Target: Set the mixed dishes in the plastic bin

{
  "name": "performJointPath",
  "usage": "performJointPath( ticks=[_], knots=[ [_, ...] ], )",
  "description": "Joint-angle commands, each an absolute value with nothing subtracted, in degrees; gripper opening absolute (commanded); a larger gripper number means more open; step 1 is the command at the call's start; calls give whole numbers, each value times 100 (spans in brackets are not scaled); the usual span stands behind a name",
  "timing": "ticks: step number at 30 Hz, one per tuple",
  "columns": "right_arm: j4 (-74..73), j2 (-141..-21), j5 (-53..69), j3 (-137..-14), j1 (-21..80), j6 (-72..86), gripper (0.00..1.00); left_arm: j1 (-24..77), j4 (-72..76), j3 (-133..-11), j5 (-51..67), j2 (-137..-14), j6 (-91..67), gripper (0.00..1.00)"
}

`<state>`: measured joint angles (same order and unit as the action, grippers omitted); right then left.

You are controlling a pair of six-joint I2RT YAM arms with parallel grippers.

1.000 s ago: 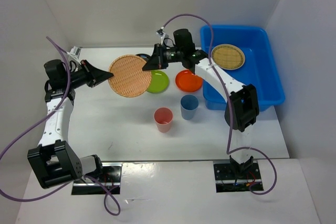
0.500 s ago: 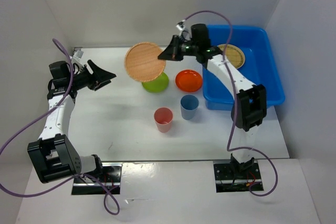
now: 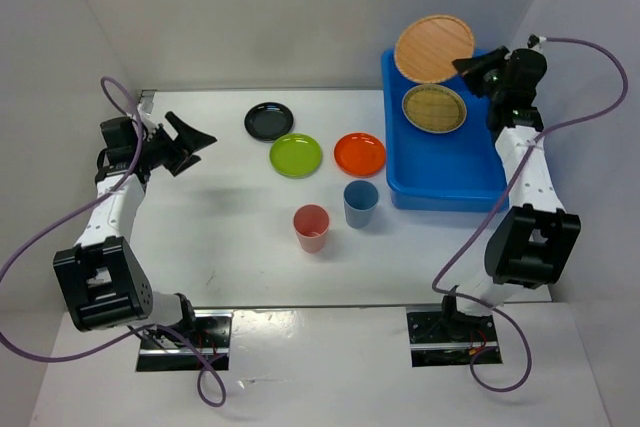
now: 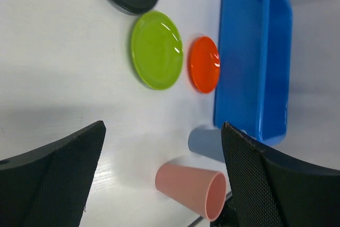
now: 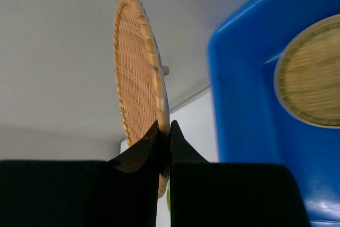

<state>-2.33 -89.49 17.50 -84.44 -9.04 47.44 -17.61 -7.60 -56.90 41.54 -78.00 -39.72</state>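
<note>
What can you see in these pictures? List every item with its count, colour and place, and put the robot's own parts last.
woven trays: two, tan; one flat inside the bin, one held tilted over the bin's far left corner
bin: one, bright blue, right side of the table
plates: three, black, lime green, orange, in a row on the table
cups: two, pink and blue, upright, nearer than the plates
table: one, white
left arm: one, white and black, left side, jaws open and empty
right arm: one, white and black, right side, jaws shut on the raised tray's rim
</note>
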Motion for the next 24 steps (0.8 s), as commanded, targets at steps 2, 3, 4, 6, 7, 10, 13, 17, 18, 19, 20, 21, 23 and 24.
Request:
performJointPath(
  ticks=[2, 3, 4, 6, 7, 10, 13, 17, 18, 19, 20, 21, 23, 24],
  knots=[
    [606, -9447, 916, -8112, -1142, 5579, 0, -1793, -98, -5695, 3323, -8041, -4306, 97],
    [789, -9674, 801, -8025, -1143, 5659, 0, -1741, -10, -5695, 3244, -8042, -4307, 97],
    [878, -9790, 678, -7972, -1143, 5738, 0, -1688, 70, -5748, 3069, -8199, -4359, 97],
    [976, -10166, 415, -7919, -1143, 5888, 0, -1574, 141, -5914, 2805, -8436, -4359, 97],
    [976, -10291, 326, -7971, -1143, 5941, 0, -1573, 228, -5915, 2743, -8516, -4359, 97],
    [1125, -10782, 124, -8024, -1143, 6134, 0, -1459, 518, -5985, 2550, -8875, -4359, 97],
    [1029, -11309, -8, -8305, -1143, 6187, 0, -1407, 816, -6108, 2488, -9306, -4359, 97],
    [844, -11767, -193, -8630, -1143, 6240, 0, -1354, 940, -6407, 2487, -9825, -4412, 97],
    [844, -11769, -306, -8631, -1143, 6240, 0, -1284, 1010, -6407, 2487, -9991, -4412, 97],
    [844, -11864, -395, -8700, -1143, 6240, 0, -1222, 1072, -6555, 2487, -10071, -4412, 97],
    [783, -11996, -395, -8866, -1143, 6240, 0, -1222, 1072, -6626, 2487, -10159, -4412, 97],
    [678, -12093, -187, -9016, -1143, 6084, 0, -1161, 1072, -6714, 2487, -10369, -4334, 97],
    [125, -12373, 17, -9515, -1195, 5960, 21, -1020, 1002, -7039, 2618, -10729, -4176, 97],
    [-60, -12427, 78, -9614, -1195, 5898, 38, -967, 863, -7144, 2619, -10827, -4114, 97]
  ],
)
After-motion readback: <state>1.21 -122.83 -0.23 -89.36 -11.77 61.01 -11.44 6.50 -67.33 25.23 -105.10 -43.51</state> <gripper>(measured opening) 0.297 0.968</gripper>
